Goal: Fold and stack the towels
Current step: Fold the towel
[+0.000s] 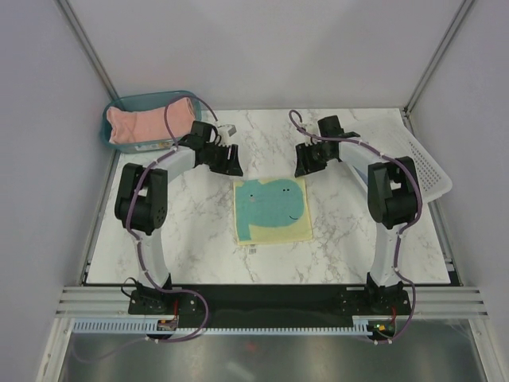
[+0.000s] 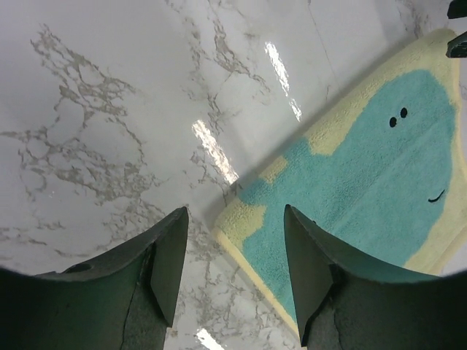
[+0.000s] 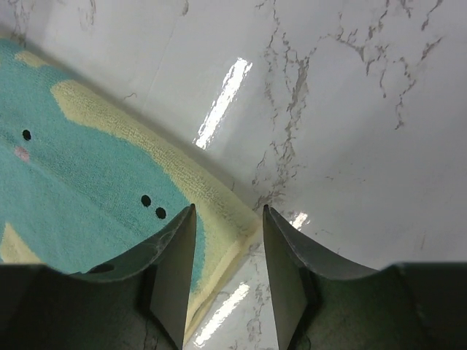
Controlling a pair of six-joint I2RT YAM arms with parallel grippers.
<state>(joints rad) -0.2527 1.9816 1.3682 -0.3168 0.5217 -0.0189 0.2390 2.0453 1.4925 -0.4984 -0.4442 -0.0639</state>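
Whale towel lies flat, far corners beneath left gripper and right gripper, both released.

- Left arm and right arm: bulky black joint housings joined by smooth white links with rounded shells.
- Purple cable: one slim lead runs along each arm and bows free of it near the wrist.
- Bases: black blocks, each with a tiny red or orange spot beside it, perhaps a light or a label.
- Left gripper and right gripper: matte greenish-black fingers with flat inner faces, curved backs and blunt tips.
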